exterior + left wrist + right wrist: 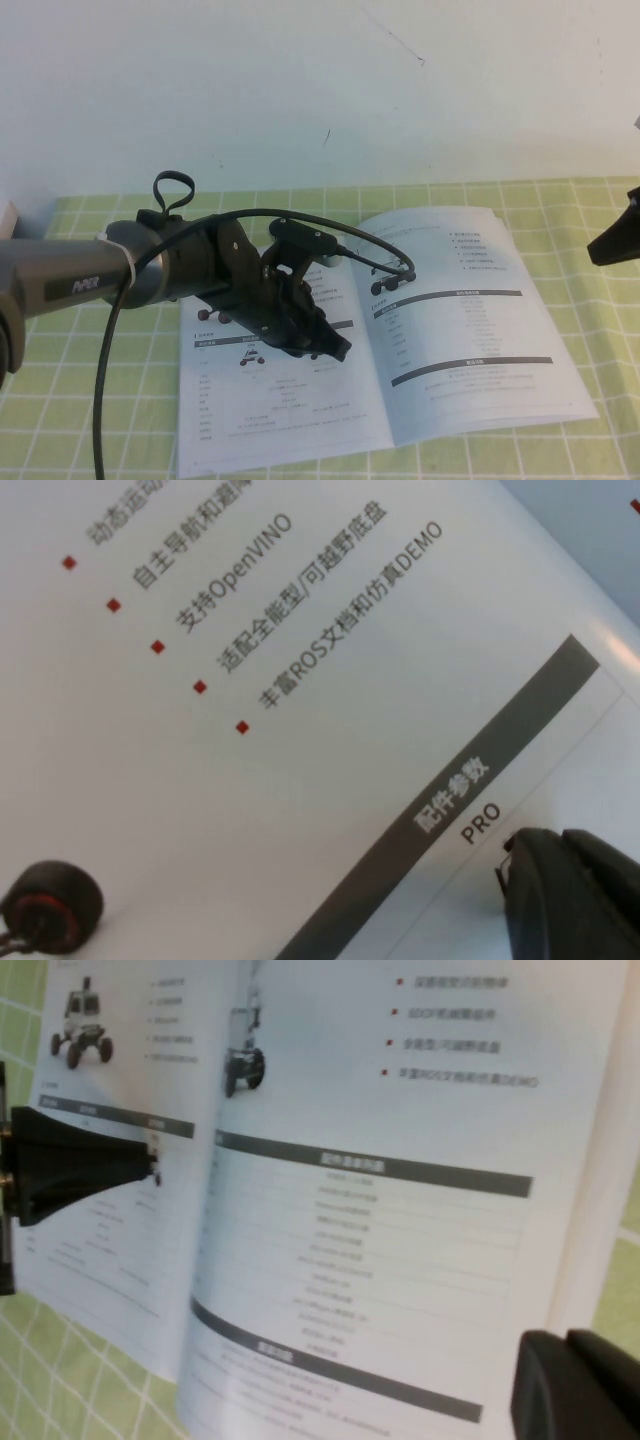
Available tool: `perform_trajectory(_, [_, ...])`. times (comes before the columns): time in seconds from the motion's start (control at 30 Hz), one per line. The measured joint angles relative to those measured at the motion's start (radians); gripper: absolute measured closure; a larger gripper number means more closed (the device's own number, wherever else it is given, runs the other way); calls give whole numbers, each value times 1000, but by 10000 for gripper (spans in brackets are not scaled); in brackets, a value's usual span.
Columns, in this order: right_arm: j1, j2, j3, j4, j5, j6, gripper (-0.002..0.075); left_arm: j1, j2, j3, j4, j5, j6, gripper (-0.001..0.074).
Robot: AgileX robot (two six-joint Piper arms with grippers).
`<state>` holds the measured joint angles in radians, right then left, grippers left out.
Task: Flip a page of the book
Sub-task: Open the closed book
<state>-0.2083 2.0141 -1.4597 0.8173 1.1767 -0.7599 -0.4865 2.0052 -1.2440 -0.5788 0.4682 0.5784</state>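
Observation:
The book (300,400) lies open and flat on the green checked cloth. Its right-hand page (470,340) shows one robot photo, red bullets and two dark bars. My left gripper (338,350) is shut and empty. It sits low over the left page beside the spine, and I cannot tell if it touches the paper. The left wrist view shows its fingers (570,890) by the word PRO on the page (300,780). My right gripper (592,256) is shut and empty, held off the book's right edge. The right wrist view shows the book (380,1210), the left gripper (150,1160) and the right gripper's fingers (585,1390).
A black cable (330,222) loops from my left arm over the book's top. The cloth (600,350) covers the table up to the white wall (320,90). A tan object (8,218) sits at the far left edge.

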Motion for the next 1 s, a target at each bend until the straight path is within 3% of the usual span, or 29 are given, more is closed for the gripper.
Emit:
perform_trajectory(0.27, [2, 97, -70, -90, 11, -3, 718, 0, 0, 0, 0, 3, 2, 737])
perform_trajectory(0.37, [25, 128, -73, -85, 13, -56, 668, 0, 0, 0, 0, 3, 2, 737])
perform_trajectory(0.67, [135, 179, -76, -83, -7, -105, 408, 0, 0, 0, 0, 4, 2, 737])
perform_trajectory(1.0, [132, 195, -76, -100, -91, 35, 367, 0, 0, 0, 0, 6, 4, 737])
